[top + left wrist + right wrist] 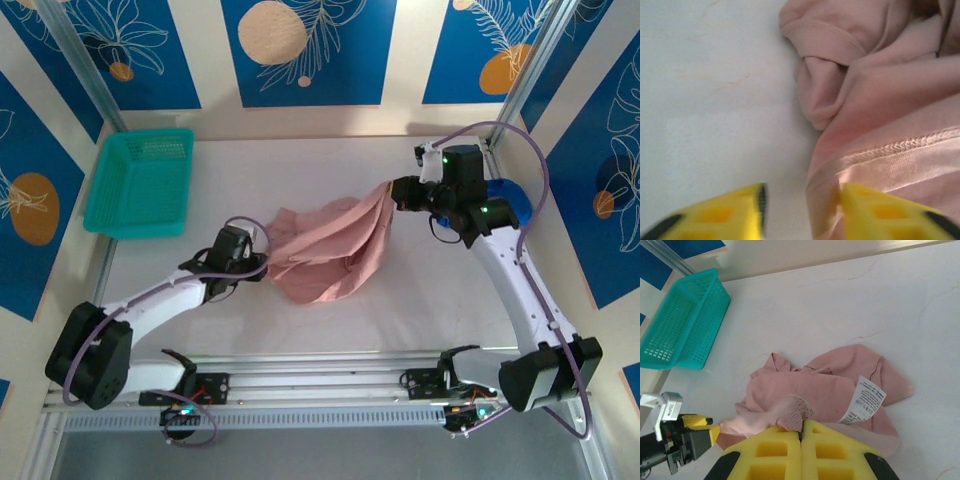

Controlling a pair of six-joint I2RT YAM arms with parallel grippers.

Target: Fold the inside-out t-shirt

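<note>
Top external view: my left gripper (pixel 262 262) stands partly open at the near-left edge of the inside-out t-shirt (pixel 325 255). The shirt is a crumpled salmon-pink heap in the middle of the table (pixel 400 310), its stitched hem against one finger (pixel 880 210). Farther back, my right gripper (pixel 392 192) pinches a fold tight, holding it raised. A white care label (pixel 865 400) faces out.

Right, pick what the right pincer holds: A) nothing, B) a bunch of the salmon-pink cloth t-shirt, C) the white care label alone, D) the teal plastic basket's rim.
B: the right pincer is shut on a bunch of the salmon-pink cloth t-shirt, while the white care label lies clear of its fingers.
</note>
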